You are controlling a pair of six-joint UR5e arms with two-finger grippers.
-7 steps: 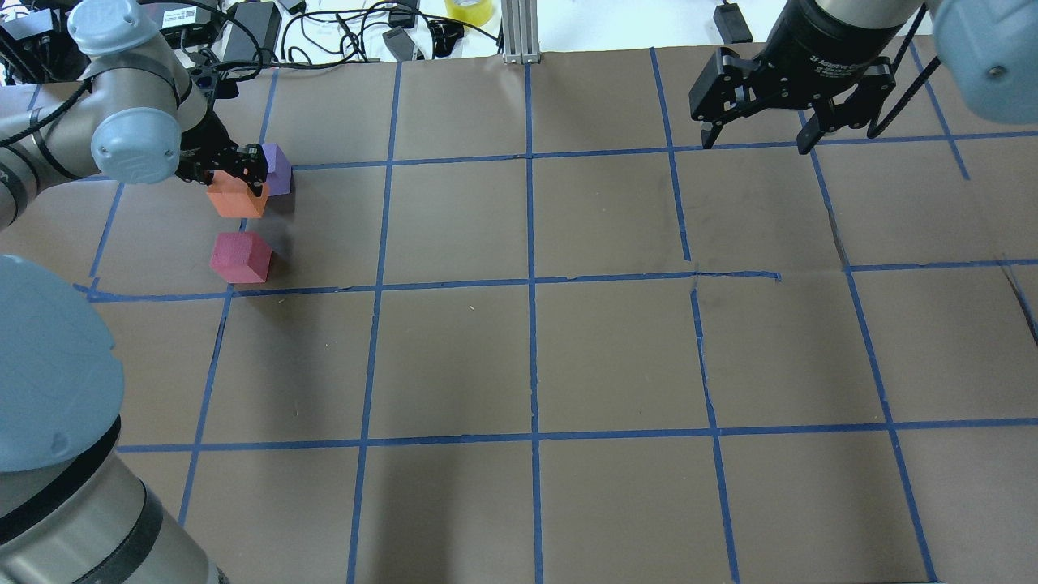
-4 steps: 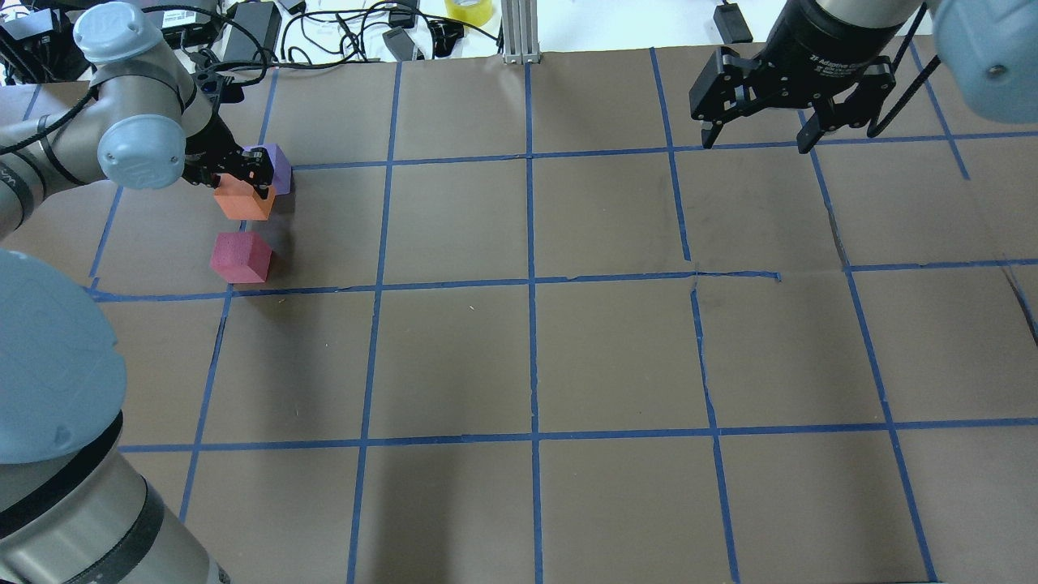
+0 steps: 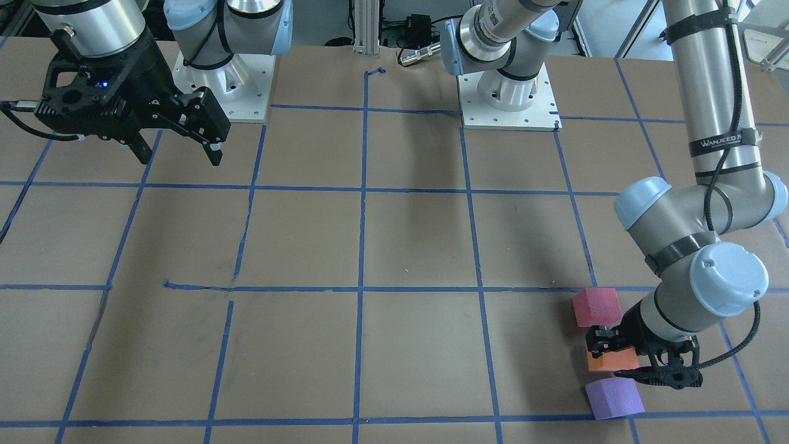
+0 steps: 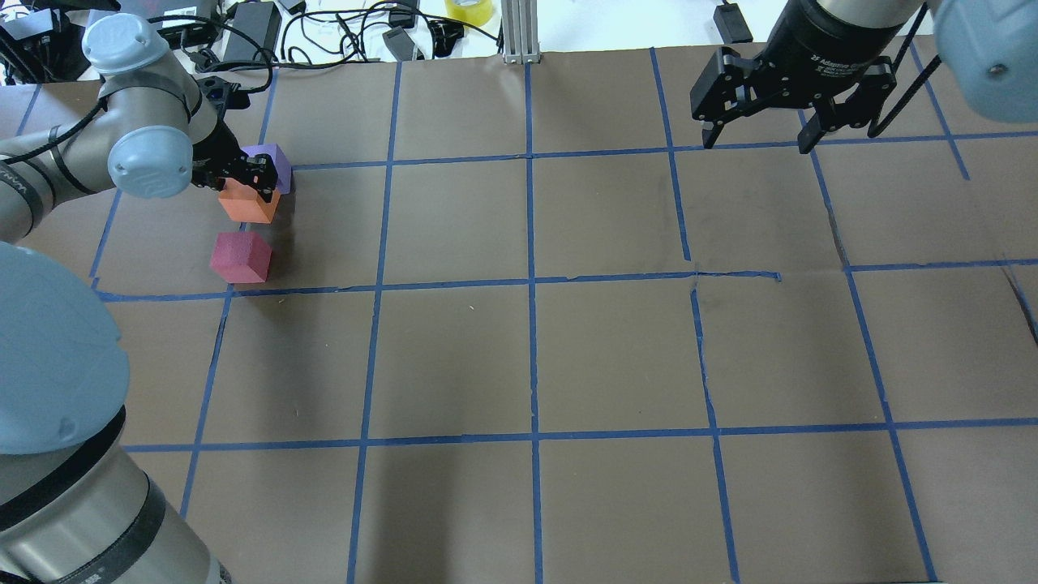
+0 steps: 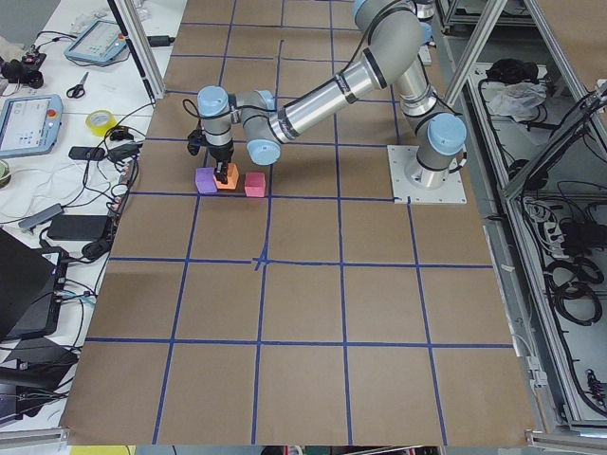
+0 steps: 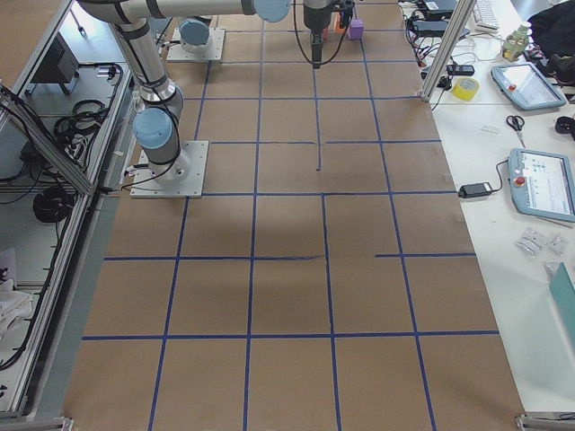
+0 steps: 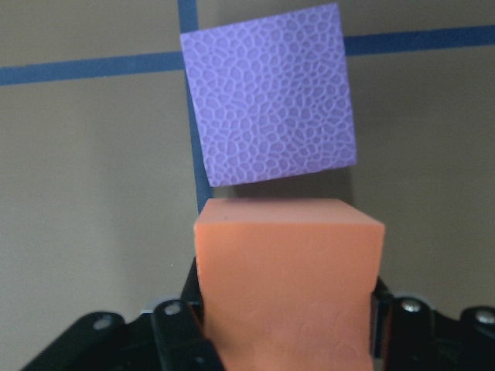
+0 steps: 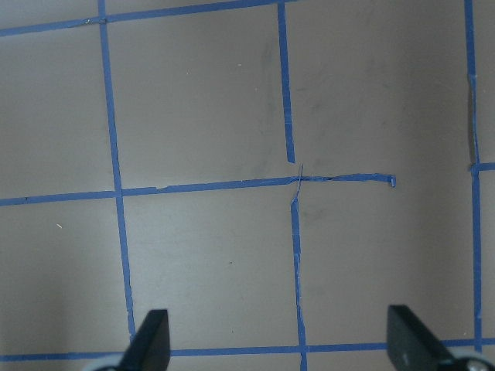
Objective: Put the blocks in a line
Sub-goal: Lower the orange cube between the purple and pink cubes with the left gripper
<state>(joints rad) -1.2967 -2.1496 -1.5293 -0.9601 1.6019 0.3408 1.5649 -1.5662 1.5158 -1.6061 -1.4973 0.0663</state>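
My left gripper (image 4: pixel 246 185) is shut on the orange block (image 4: pixel 247 206), low over the table at the far left. The wrist view shows the orange block (image 7: pixel 288 278) between the jaws, with the purple block (image 7: pixel 269 104) just beyond it across a narrow gap. The purple block (image 4: pixel 273 161) lies on a blue tape line. The pinkish red block (image 4: pixel 240 257) lies apart on the near side of the orange one. In the front view the red (image 3: pixel 596 306), orange (image 3: pixel 609 361) and purple (image 3: pixel 614 398) blocks form a rough row. My right gripper (image 4: pixel 758 138) is open and empty, high at the far right.
The brown table (image 4: pixel 527 357) carries a grid of blue tape lines. Cables, adapters and a yellow tape roll (image 4: pixel 469 10) lie beyond the far edge. A metal post (image 4: pixel 519 32) stands at the far middle edge.
My left gripper has shifted slightly to the right with the orange block in it, closer in line with the purple and red blocks. The right arm has not moved.
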